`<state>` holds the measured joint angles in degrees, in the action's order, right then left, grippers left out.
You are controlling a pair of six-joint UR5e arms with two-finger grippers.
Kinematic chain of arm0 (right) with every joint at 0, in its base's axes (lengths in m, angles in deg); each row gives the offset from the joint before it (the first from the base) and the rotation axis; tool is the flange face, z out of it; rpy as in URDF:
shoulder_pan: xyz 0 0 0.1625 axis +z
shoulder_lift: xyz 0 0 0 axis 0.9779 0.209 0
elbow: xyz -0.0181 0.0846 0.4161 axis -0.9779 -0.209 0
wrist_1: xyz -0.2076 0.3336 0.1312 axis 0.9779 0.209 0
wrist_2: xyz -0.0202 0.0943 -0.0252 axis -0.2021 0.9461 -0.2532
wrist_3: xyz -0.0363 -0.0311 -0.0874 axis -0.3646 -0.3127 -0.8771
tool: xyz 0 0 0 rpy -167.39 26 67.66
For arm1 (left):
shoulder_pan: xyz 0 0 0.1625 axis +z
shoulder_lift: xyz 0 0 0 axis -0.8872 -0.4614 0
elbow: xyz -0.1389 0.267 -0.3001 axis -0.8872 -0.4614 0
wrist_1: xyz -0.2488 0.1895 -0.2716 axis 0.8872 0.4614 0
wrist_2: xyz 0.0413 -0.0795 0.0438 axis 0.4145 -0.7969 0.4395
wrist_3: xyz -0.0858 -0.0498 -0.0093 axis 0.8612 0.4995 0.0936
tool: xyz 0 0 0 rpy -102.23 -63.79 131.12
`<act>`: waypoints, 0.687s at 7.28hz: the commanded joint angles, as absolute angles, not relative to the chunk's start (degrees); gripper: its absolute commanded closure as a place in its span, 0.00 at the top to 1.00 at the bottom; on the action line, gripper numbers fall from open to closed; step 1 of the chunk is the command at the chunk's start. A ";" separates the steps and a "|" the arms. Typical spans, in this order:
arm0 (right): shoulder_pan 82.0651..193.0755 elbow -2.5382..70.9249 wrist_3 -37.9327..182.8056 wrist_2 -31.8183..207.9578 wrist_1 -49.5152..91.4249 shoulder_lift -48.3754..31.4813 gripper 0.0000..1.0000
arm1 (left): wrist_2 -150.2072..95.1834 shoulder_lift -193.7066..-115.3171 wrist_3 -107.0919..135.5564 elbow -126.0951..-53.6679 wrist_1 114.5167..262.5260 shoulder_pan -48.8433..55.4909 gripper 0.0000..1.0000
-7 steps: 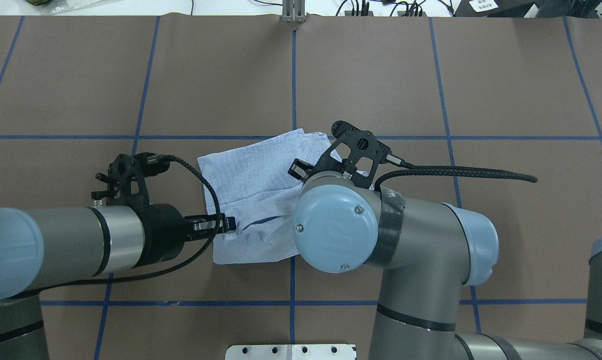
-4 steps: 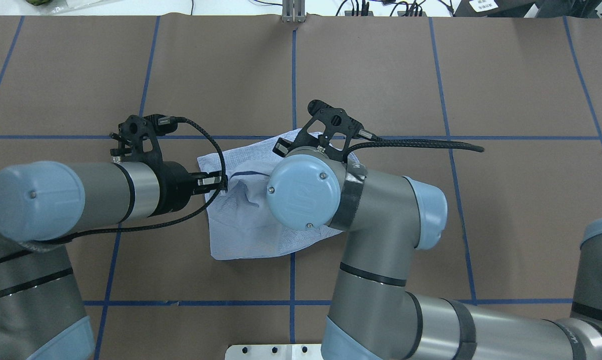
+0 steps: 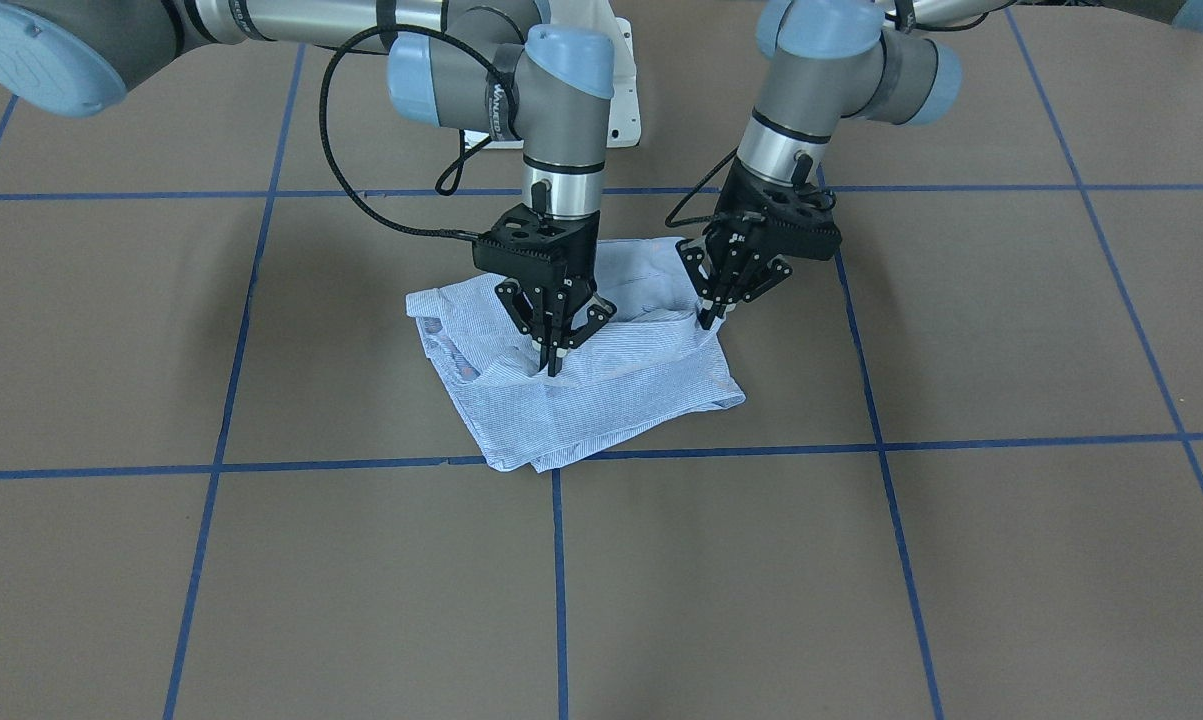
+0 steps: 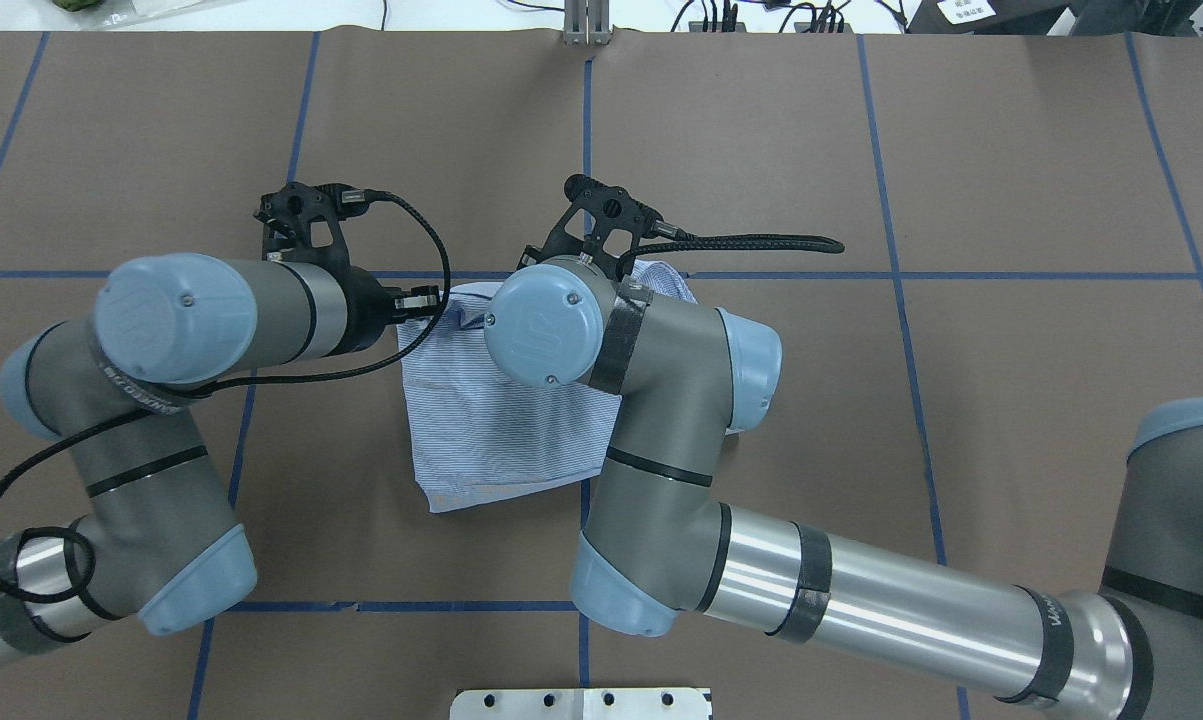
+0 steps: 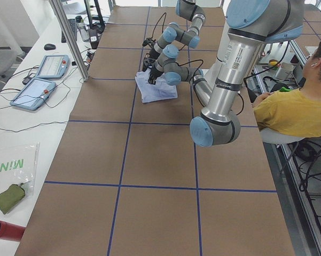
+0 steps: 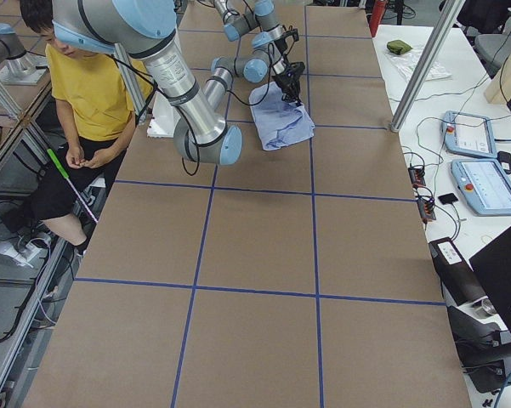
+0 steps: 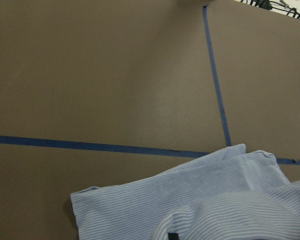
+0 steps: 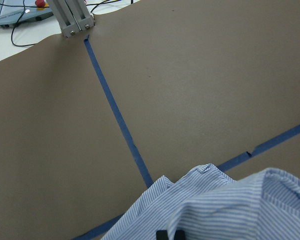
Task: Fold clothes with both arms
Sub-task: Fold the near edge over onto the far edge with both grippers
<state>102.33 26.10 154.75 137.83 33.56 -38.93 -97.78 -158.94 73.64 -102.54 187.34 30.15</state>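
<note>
Showing a light blue striped shirt (image 4: 501, 440) lying as a folded bundle near the middle of the brown counter (image 4: 961, 150), overlapping a crossing of blue tape lines (image 4: 1061, 275).

Reaching in from 9 o'clock in the overhead view with the left arm (image 4: 291, 305). Clenching the left jaws on the shirt's edge at its 10 o'clock corner and holding that cloth slightly raised.

Reaching in from 4 o'clock with the right arm (image 4: 661, 400), covering the shirt's 12 o'clock part with the wrist. In the front-facing view, pointing the right jaws down at a slant and pinching a raised fold of the shirt between closed tips.

Leaving the 6 o'clock end of the shirt, nearest the robot, resting flat.

In the side views, showing a person (image 5: 294, 112) in a yellow top sitting beyond the counter's edge.
</note>
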 commanded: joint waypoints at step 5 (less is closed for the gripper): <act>103.51 21.97 148.93 139.04 29.73 -39.93 1.00 | -98.00 -159.88 66.34 -96.81 190.63 28.52 0.99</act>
<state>102.87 22.41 150.39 138.44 30.77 -39.42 -97.72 -160.01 70.42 -96.26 190.59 29.57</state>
